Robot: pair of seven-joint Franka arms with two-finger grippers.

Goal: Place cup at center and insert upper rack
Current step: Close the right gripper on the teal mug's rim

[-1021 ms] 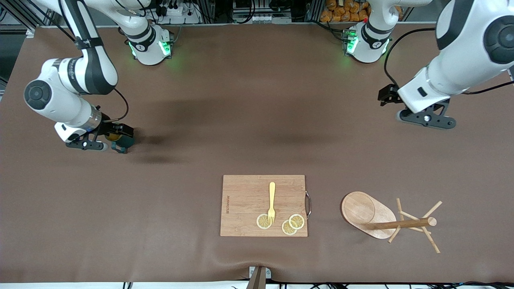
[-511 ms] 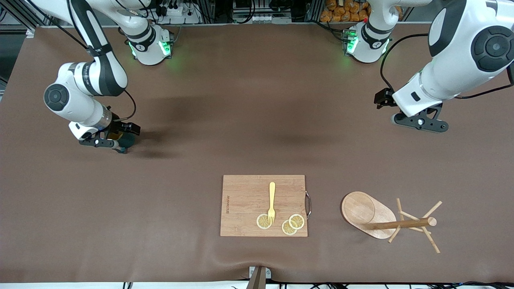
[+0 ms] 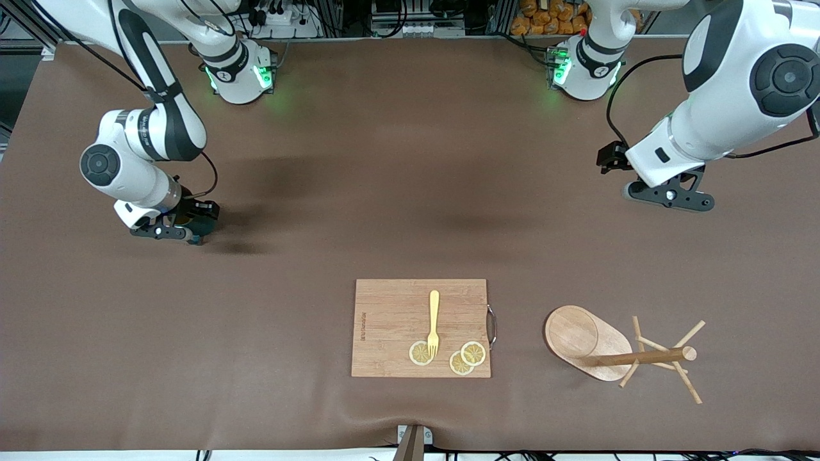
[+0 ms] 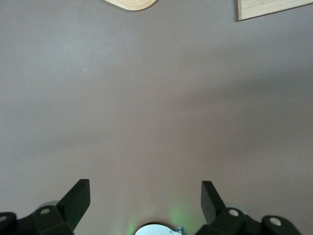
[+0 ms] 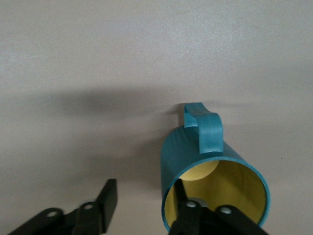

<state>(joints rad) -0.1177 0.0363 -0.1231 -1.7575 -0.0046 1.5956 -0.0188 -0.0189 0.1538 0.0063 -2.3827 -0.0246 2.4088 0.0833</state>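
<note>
Right gripper jaws straddle the cup wall, half-closed; left gripper jaws wide, waiting.

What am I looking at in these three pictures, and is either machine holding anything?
These are two white robot arms bolted along one edge of a brown-covered table. The wide picture comes from a high camera facing them; the other two come from cameras on each arm's wrist.

The right gripper is down at the small teal mug with a yellow inside, one finger inside the rim and one outside the wall. The jaws have not clearly clamped yet, so a firm hold cannot be confirmed.

The left gripper waits with jaws open over bare table at its own end.

Nearer the front camera lie a rectangular wooden cutting board carrying a yellow fork and three lemon slices, and beside it a light wooden mug tree standing upright.
</note>
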